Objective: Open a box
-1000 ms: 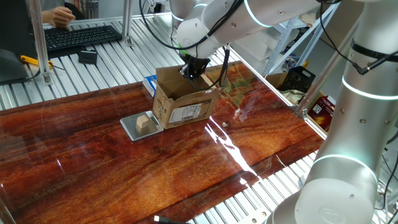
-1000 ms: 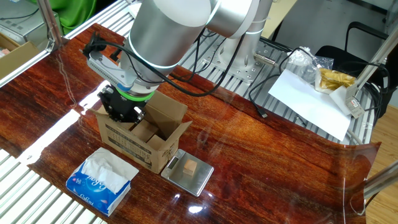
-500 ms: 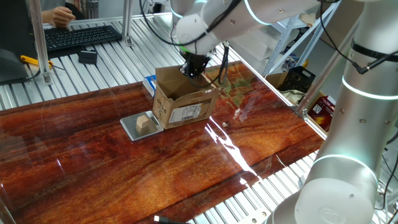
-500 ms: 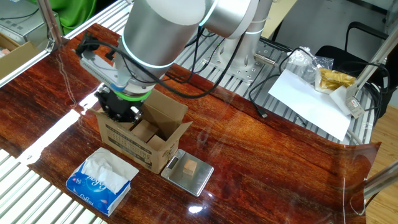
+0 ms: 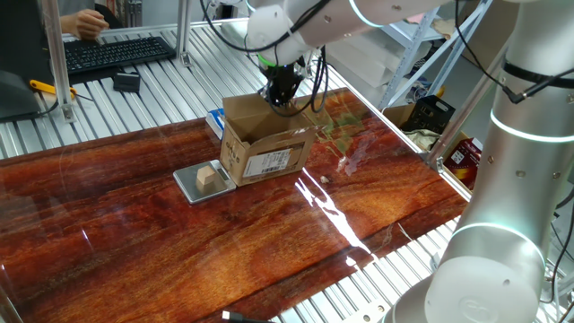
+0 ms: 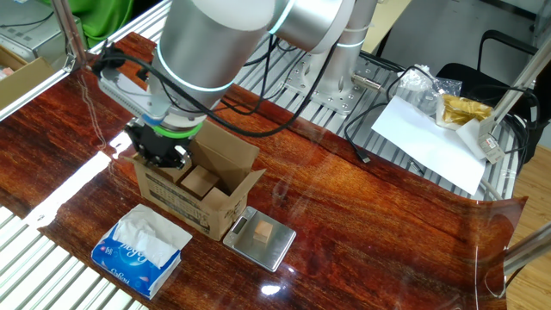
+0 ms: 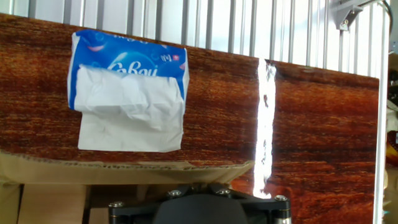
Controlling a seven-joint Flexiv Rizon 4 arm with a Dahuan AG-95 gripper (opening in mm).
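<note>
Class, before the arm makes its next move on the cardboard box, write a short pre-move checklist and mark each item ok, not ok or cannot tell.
1. Cardboard box upright on the table: ok.
2. Top flaps up, inside visible: ok.
3. Gripper shut, holding nothing: ok.
4. Gripper at the box's rim, touching a flap or not: cannot tell.
5. Tissue packet apart from the box: ok.
6. Wooden cube on the scale, beside the box: ok.

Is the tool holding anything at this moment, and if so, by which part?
Nothing appears held. The tool is shut, sitting at the top edge of the open box; whether it touches the flap there cannot be told.
</note>
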